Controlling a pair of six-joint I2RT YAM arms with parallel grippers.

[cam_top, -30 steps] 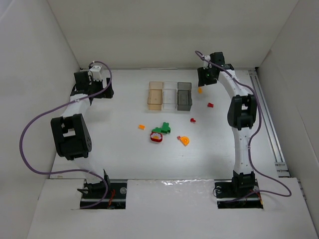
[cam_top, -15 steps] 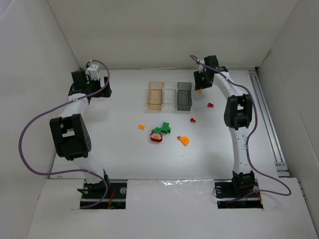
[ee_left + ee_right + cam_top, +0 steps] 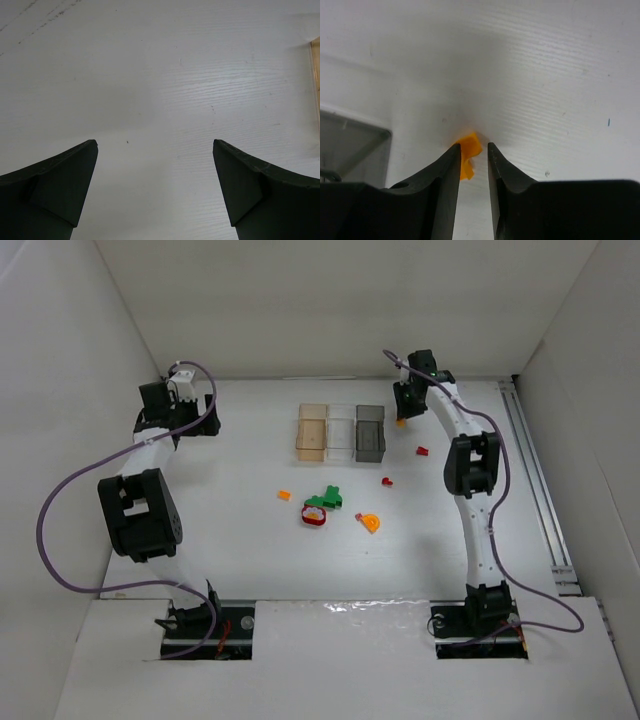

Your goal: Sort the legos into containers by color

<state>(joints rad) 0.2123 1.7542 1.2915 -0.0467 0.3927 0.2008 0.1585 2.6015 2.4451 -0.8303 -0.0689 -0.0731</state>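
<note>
A: Step?
B: Picking the orange brick (image 3: 468, 160), just right of the grey box (image 3: 371, 440). My right gripper (image 3: 472, 146) sits narrow around it, grip unclear. Left gripper (image 3: 154, 146) is wide, idle
A: Next?
B: I'd lift it and carry it to the amber box (image 3: 312, 435)

Left pincer (image 3: 155, 145) gapes wide, arm stretched far. Right pincer (image 3: 473, 146) is down low, fingers only narrowly apart.

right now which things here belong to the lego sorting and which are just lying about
Job: amber box, clear box, grey box, red ring, green piece, orange wedge, small orange brick, red brick, second red brick, orange piece at the right gripper.
Just there: purple cables, side rail.
</note>
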